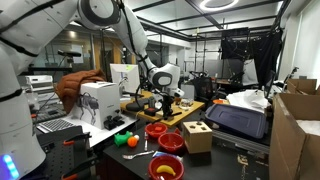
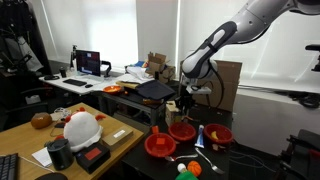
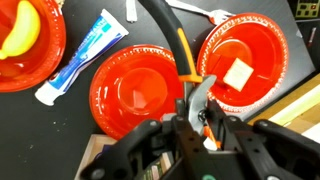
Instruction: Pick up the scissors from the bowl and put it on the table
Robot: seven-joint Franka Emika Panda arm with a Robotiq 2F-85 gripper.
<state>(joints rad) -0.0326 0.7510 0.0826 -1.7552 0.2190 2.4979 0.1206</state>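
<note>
Above the red bowls is where I am right now, and my fingers are squeezed down close on the scissors, the grey blades caught between them and the orange-and-black handle end trailing off to one side. The hold looks firm from the wrist view, though I can't see how much metal is really inside the pinch. So the first half looks done: the scissors hang in the air with me, touching no bowl and not touching the bench either. Straight underneath sits the middle bowl, bare inside. Beside it is a bowl with a white square in it, and on its other side a bowl with a banana, with a toothpaste tube lying on the black top between that one and the middle bowl. What's left, by my reckoning, is the whole second half: slide away from the bowls, find a bare patch of black bench, go down low, open up and leave the scissors lying there. Nothing is set down yet. Now the pose: in both exterior views the arm arches over from high up in a long bend, and the wrist is turned so my fingers point straight down. I'm hovering clear of the bowl rims, with a wooden block close by on the bench, so I'd pick my landing spot away from it.
</note>
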